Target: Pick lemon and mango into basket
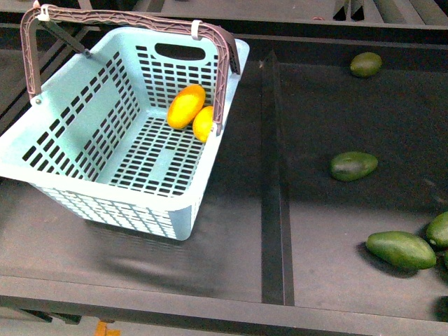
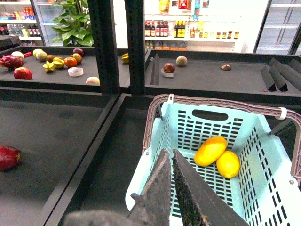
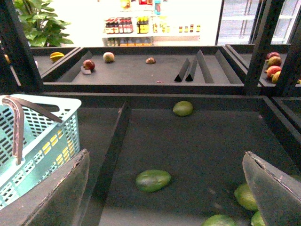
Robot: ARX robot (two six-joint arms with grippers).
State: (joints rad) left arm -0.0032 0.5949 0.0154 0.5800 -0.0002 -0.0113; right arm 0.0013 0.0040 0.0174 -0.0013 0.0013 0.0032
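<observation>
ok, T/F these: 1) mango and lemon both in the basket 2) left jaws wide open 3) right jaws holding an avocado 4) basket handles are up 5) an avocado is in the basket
1) True. The mango and lemon lie touching in the basket.
2) False. The left gripper has its jaws nearly shut, holding nothing.
3) False. The right gripper is open and empty; the avocado lies on the shelf.
4) True. The handles stand raised.
5) False. Avocados lie only on the shelf beside it.
</observation>
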